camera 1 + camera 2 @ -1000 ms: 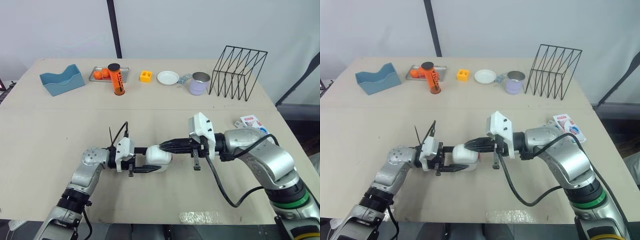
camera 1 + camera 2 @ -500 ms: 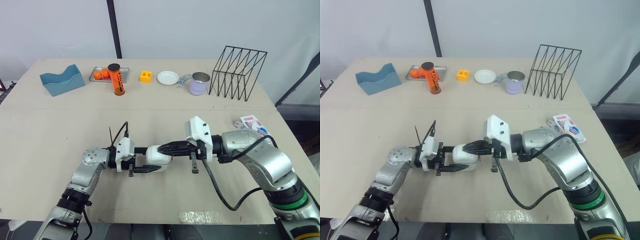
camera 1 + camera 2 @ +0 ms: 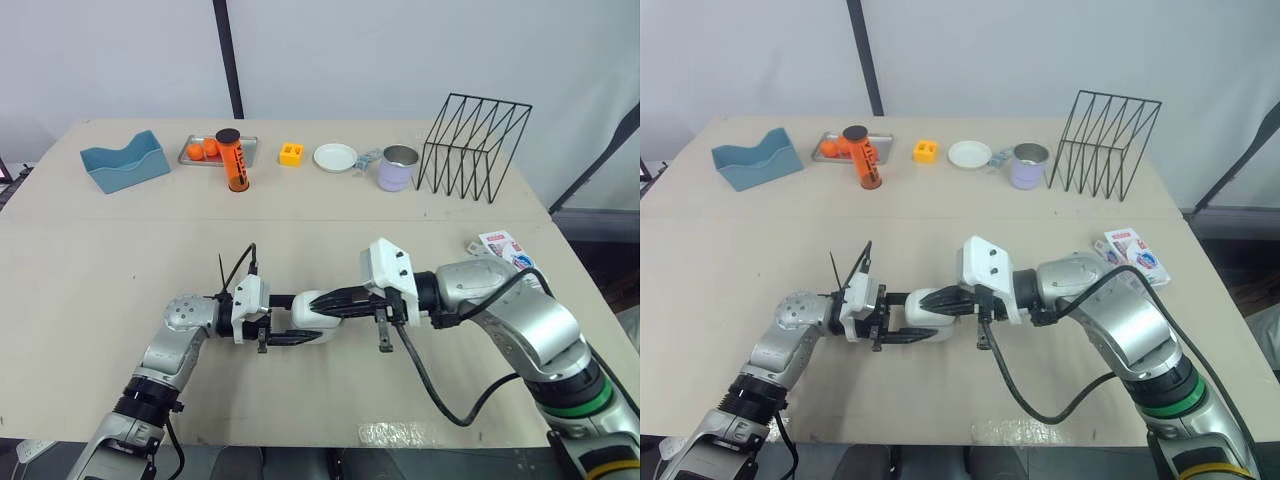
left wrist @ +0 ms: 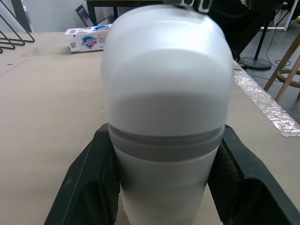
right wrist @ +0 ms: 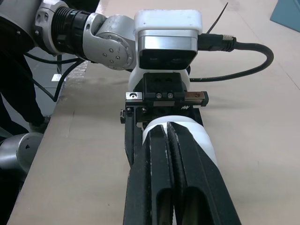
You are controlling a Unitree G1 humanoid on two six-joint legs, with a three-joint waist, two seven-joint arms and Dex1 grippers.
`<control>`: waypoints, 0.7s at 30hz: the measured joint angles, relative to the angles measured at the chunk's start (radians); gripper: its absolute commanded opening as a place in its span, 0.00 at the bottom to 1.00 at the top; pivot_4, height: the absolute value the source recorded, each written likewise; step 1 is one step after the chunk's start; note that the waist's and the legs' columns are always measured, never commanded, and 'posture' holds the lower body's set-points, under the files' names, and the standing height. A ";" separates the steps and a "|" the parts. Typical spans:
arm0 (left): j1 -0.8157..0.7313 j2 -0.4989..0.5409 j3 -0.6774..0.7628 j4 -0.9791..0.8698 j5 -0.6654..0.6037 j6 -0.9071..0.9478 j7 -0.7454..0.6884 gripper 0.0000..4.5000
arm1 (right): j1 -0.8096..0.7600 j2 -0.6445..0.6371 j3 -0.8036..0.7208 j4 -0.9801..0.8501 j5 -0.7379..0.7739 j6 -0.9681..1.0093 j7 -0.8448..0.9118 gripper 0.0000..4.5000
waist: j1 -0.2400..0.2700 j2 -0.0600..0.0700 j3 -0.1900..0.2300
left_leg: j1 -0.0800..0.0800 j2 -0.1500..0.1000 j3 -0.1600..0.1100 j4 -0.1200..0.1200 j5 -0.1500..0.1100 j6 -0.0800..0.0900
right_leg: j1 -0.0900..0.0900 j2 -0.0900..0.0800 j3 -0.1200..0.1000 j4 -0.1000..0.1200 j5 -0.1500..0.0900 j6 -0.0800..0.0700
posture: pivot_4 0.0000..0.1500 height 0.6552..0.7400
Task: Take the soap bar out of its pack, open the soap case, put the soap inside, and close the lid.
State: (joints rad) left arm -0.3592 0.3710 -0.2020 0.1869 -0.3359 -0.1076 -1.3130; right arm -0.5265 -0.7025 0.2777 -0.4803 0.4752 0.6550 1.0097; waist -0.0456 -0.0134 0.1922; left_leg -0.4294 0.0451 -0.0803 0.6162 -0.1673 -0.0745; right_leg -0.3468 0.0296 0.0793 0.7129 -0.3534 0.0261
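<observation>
room: plain pale grey wall point(image 3: 420, 50) at the back, thin black upright pole point(image 3: 229, 60) in front of it | furniture: big tan wooden worktop point(image 3: 90, 290), seam running across its middle, strip of shiny silver tape point(image 3: 398, 434) at the near edge | floor: dark grey floor point(image 3: 608, 235) off the right side | light: soft and even

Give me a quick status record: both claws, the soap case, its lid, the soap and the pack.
left claw: shut on the soap case, one finger on each side
right claw: fingers together, lying along the top of the case
lid: looks seated on the base, seam even
soap: cannot tell whether it is inside
soap pack: lying on the table near the robot's right edge, apart from both claws
</observation>
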 measured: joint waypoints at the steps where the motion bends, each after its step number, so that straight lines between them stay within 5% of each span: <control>1: 0.000 0.000 0.000 0.000 0.001 0.002 0.000 0.43 | -0.005 0.000 0.003 0.000 0.000 0.010 -0.003 0.02 | 0.000 0.000 0.000 | 0.000 0.000 0.000 0.000 0.000 0.000 | 0.000 0.000 0.000 0.000 0.000 0.000 | 1.00 1.00; 21: 0.002 0.000 -0.002 0.000 0.003 0.002 0.003 0.43 | 0.013 0.000 -0.048 0.039 0.044 0.021 0.033 0.02 | 0.000 -0.004 -0.003 | 0.006 0.000 0.000 -0.002 0.000 0.000 | 0.007 0.000 0.000 -0.004 0.000 0.001 | 1.00 1.00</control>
State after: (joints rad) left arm -0.3567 0.3709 -0.2037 0.1869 -0.3325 -0.1058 -1.3103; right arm -0.5131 -0.7021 0.2296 -0.4412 0.5194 0.6756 1.0424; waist -0.0458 -0.0170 0.1891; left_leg -0.4237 0.0456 -0.0802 0.6140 -0.1674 -0.0745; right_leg -0.3401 0.0299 0.0793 0.7091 -0.3538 0.0267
